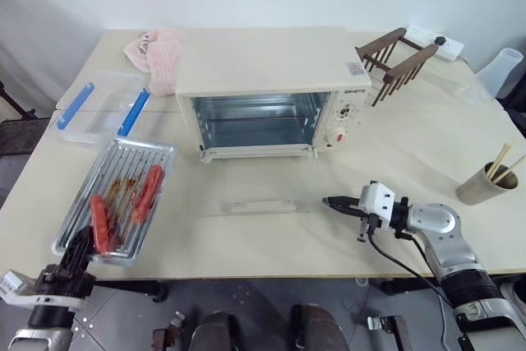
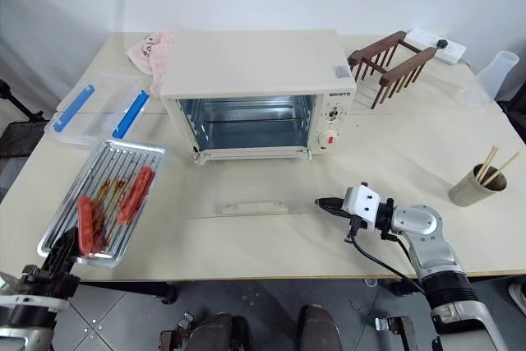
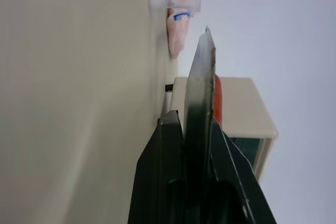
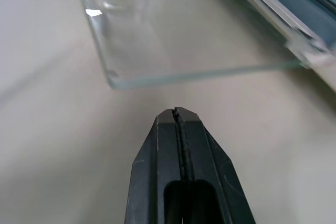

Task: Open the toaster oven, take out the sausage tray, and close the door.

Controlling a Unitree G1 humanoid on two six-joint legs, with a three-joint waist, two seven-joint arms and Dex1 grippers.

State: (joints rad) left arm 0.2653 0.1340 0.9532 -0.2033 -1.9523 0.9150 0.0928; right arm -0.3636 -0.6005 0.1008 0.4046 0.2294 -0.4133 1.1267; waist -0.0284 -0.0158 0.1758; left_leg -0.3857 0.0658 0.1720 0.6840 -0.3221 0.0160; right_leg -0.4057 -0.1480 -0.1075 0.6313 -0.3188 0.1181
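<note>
Closing the door is the job left, I think. The table (image 1: pixel 427 145) holds all but the tray. The toaster oven (image 1: pixel 263 59) sits at the back w/ its inside bare. Its glass door (image 1: pixel 256 187) lies flat down on the table in front, bar handle (image 1: pixel 263 205) at the near edge.

The sausage tray (image 1: pixel 115 199) is out, held up over the table's left side near the front edge, red sausages in it, just in front of the clear box w/ blue clips (image 1: pixel 103 106).

My left gripper (image 1: pixel 78 246) is pinched on the tray's near rim. I should set it down and let go gently so it doesn't slide off.

My right gripper (image 1: pixel 335 201) has its jaws pressed together w/ nothing in them, and hangs just beside the door's right corner. To do it well, I'd slip the tip under the glass edge, lift slow & push up till it shuts. Glass is slick, so no jabbing.
</note>
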